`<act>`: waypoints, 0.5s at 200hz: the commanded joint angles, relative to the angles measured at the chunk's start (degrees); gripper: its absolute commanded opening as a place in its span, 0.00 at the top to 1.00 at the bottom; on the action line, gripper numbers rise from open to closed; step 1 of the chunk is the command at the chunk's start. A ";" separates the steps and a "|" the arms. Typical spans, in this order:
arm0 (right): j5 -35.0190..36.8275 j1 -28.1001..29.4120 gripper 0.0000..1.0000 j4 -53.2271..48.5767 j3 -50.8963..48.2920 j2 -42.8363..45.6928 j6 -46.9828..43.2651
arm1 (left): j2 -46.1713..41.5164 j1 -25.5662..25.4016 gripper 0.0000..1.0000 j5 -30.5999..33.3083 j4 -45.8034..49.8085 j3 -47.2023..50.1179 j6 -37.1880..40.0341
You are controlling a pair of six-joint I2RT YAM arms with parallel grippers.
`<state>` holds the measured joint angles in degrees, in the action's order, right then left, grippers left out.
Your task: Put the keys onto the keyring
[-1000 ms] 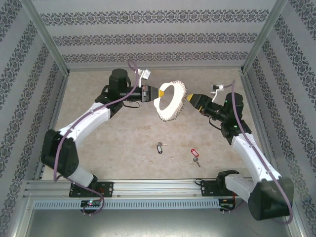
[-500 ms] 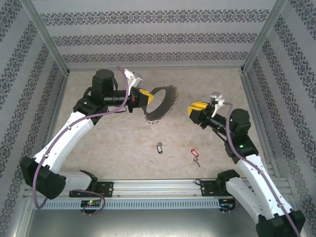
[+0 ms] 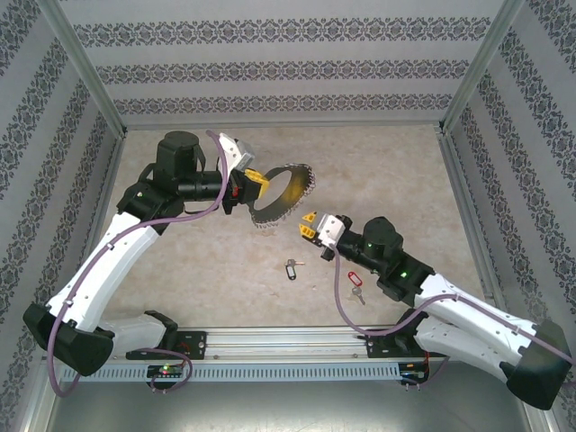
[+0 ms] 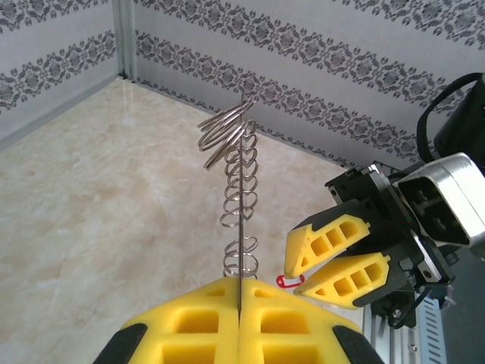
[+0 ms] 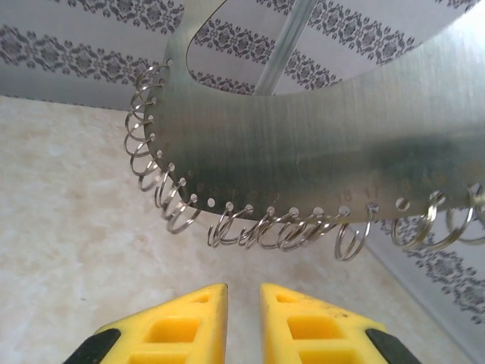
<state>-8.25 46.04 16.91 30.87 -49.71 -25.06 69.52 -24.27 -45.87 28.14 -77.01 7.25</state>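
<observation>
Above table (image 3: 207, 261) centre: L gripper (image 3: 255, 176) clenched on keyring (image 5: 303, 144) rim. Just beside ring's lower edge, R gripper (image 3: 309, 226) w/ fingers slightly parted, empty. Nearer front edge, flat on tabletop: dark-tagged key (image 3: 290, 268), red-tagged key (image 3: 354, 279), apart from ring.

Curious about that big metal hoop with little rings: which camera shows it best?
The right wrist view: the keyring is close, its flat band and hanging rings clear. The top view shows it whole but small; the left wrist view sees it edge-on.
</observation>
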 commanded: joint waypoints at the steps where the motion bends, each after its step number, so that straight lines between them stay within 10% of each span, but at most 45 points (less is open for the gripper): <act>1: 5.40 0.95 0.81 7.83 -1.07 -1.48 -5.31 | -0.72 0.05 1.00 2.22 2.55 -3.17 3.00; 100: 6.04 0.67 0.81 12.92 -2.78 -0.64 -2.28 | -0.41 0.03 1.00 2.10 8.49 -6.80 7.15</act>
<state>-2.35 46.39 26.61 28.32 -51.51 -28.71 69.54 -24.27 -43.22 34.59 -81.10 11.84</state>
